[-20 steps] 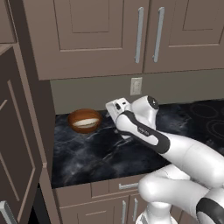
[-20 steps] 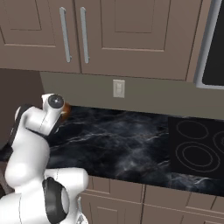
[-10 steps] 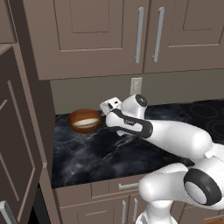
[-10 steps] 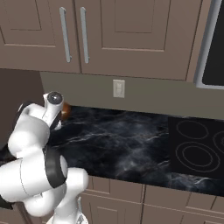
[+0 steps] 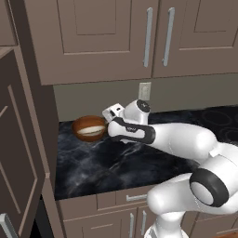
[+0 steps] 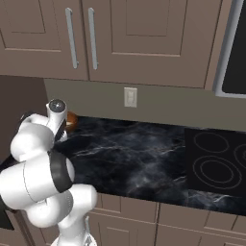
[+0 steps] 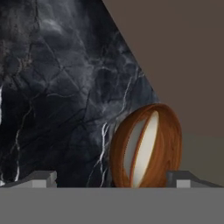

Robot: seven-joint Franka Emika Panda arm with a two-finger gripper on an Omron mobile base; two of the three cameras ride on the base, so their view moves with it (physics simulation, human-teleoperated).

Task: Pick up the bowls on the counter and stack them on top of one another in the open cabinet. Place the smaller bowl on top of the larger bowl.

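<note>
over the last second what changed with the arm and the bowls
The arm swung left along the counter, carrying the gripper up close to the bowls. Its fingertips are spread apart on either side of them in the hand view, nothing taken hold of yet. The bowls stayed put by the back wall, the smaller bowl inside the larger bowl.

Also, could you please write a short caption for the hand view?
Hand view: open fingers frame a reddish-brown bowl, cream inside, on the black marble counter.

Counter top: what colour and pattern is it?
Black marble-look with grey-white veins; the counter shows best in the right base view.
</note>
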